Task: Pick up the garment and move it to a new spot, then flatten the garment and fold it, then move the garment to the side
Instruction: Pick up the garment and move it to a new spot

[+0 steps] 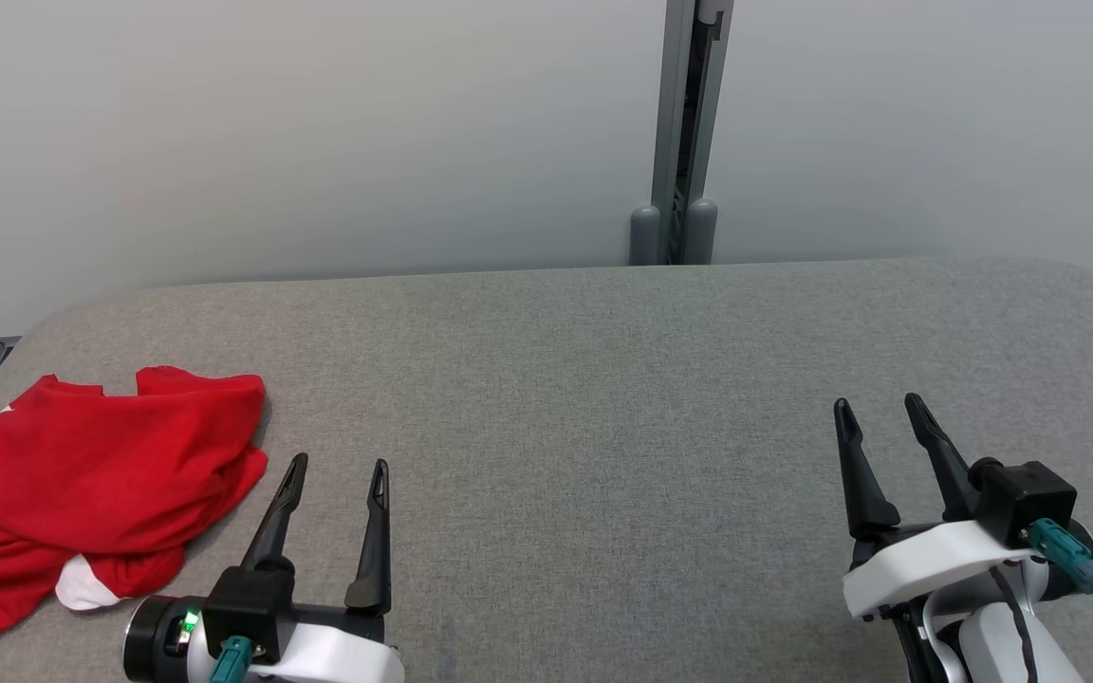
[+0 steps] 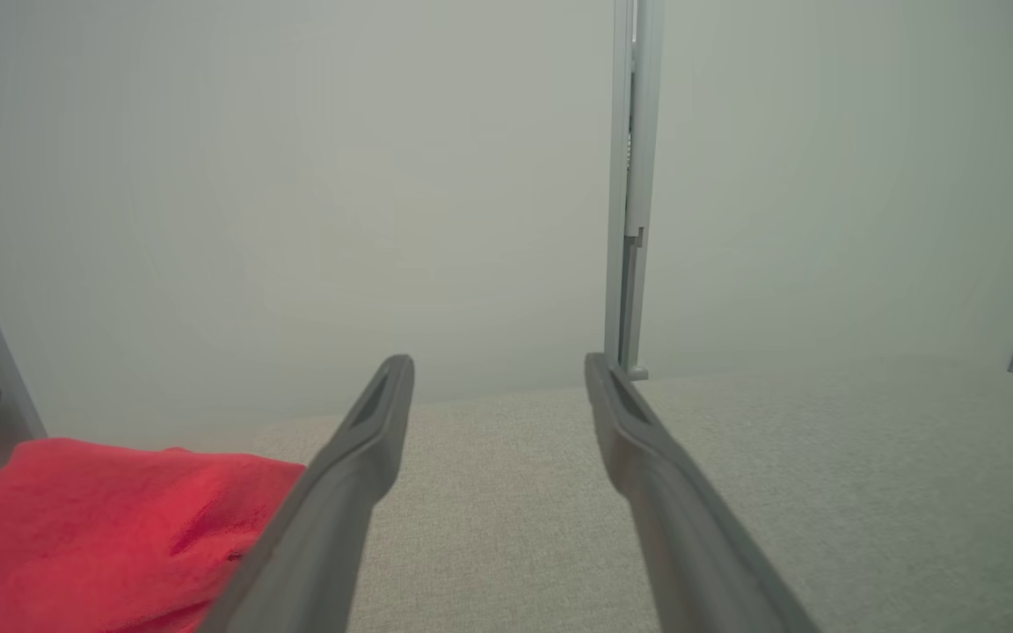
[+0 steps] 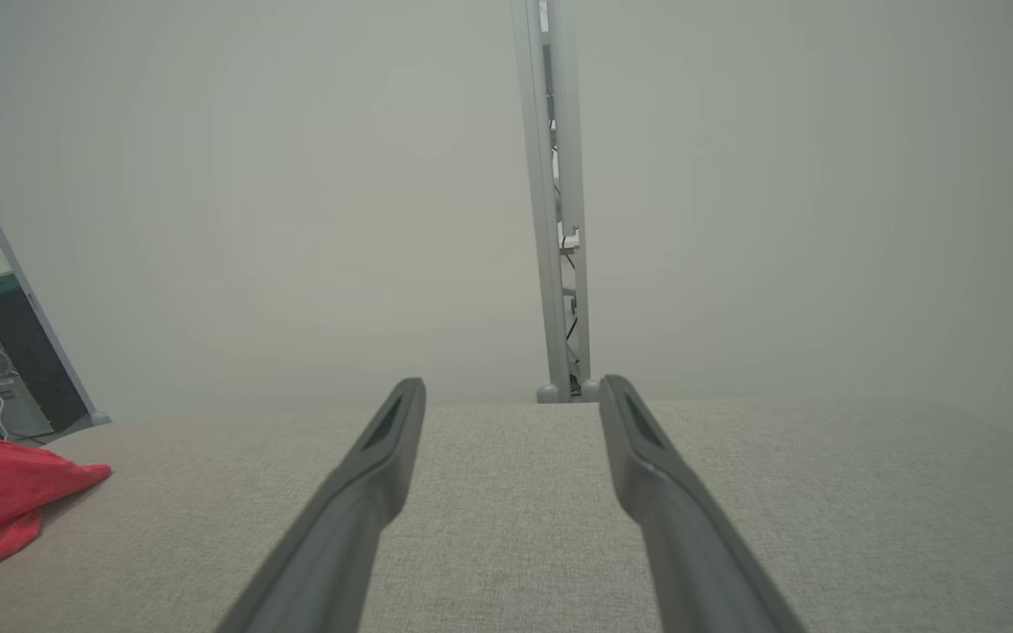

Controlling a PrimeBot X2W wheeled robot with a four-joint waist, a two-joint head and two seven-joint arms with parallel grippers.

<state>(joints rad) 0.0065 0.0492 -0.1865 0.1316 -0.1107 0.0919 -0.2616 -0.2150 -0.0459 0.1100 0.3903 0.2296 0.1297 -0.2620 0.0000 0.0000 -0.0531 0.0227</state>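
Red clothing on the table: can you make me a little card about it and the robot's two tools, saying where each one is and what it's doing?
red garment: crumpled heap with white trim, on the table's left side
table: grey fabric top
left tool: open, holding nothing, just right of the garment, apart from it in the head view
right tool: open, holding nothing, over the table's right side
grey post: upright behind the table
task stage: garment not yet picked up

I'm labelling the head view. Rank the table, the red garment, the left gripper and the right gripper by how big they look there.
1. table
2. red garment
3. left gripper and right gripper: they look alike, so not ranked.
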